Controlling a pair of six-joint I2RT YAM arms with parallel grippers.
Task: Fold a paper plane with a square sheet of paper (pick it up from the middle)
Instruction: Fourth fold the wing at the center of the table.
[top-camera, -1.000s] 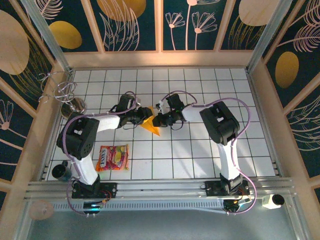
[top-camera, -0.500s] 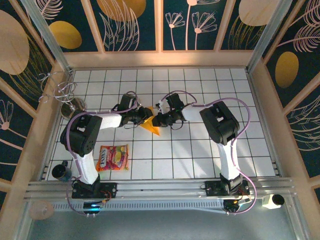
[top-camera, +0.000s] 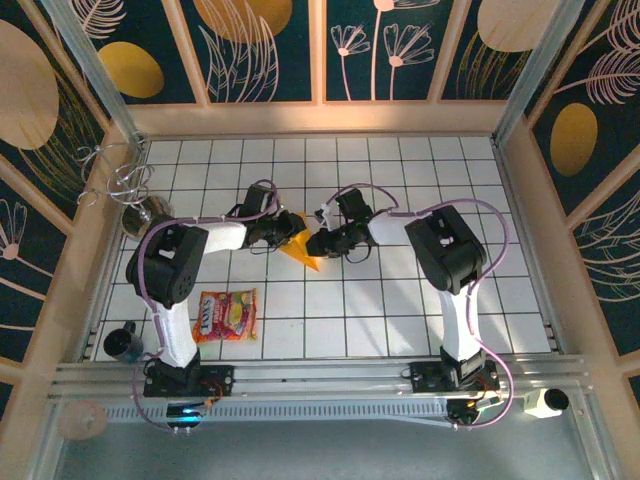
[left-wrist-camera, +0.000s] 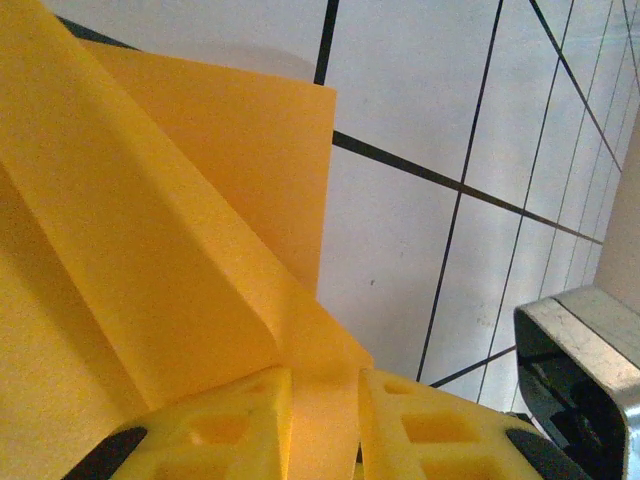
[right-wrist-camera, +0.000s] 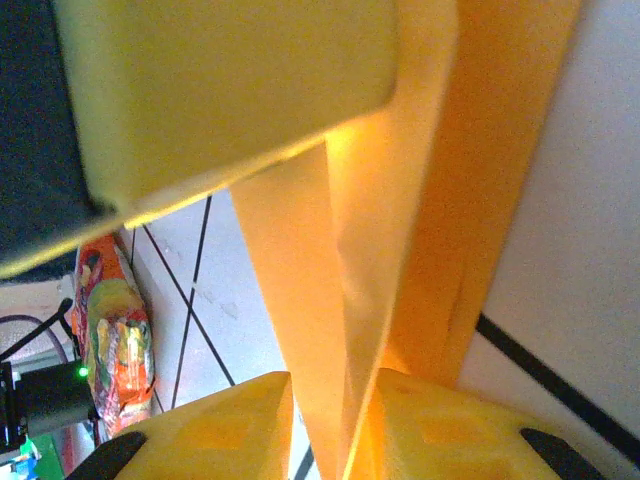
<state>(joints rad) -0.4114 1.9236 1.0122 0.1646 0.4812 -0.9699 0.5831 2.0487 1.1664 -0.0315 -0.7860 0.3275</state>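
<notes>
Folded paper (top-camera: 301, 251) sits mid tabletop (top-camera: 400, 300). Left gripper (left-wrist-camera: 325, 400) at its 10 o'clock is almost closed, pinching a fold. Right gripper (right-wrist-camera: 335, 425) at 3 o'clock straddles the crease, narrow gap, can't tell if it's gripping. I'd pin one side and press the crease slowly.

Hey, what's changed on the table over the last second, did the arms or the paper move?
The left claw edged slightly forward; the right claw barely shifted. The folded orange paper stayed between them, with a fold between each claw's fingers. The snack packet stayed put.
</notes>
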